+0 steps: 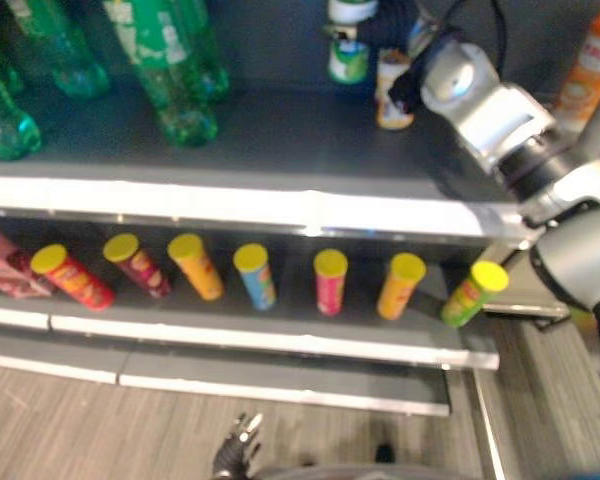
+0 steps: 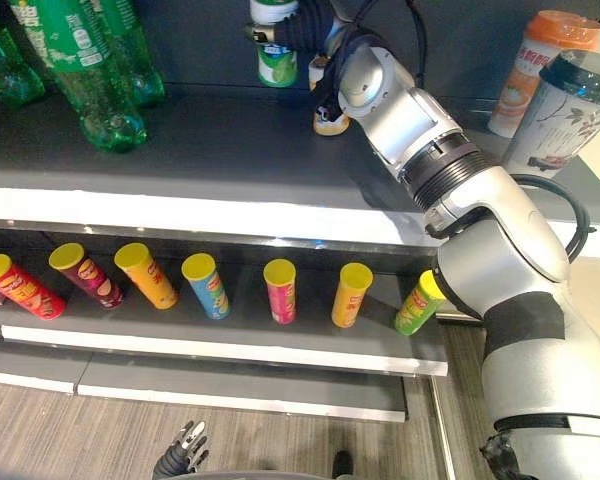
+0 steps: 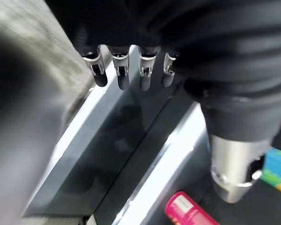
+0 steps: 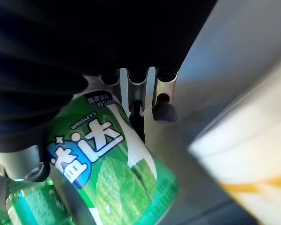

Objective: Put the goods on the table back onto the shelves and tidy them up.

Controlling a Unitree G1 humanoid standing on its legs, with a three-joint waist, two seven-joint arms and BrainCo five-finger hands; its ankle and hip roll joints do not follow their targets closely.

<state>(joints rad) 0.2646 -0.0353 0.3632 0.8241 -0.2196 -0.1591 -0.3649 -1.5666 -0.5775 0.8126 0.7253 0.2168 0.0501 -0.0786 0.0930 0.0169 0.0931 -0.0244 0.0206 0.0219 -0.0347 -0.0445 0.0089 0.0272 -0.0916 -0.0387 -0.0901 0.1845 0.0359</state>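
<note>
One green canister (image 4: 117,178) in right hand (image 4: 136,89), over top shelf (image 2: 210,150).

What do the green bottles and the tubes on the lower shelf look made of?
Green bottles: seemingly clear tinted plastic, glossy; light passes through them. Tubes: probably printed cardboard with yellow plastic lids, judging by matte printed walls and smooth caps; not certain.

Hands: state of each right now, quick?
Left hand: open, fingers relaxed, holding nothing, in front of the lower shelves.
Right hand: shut on the green-and-white container, up at the top shelf.
</note>
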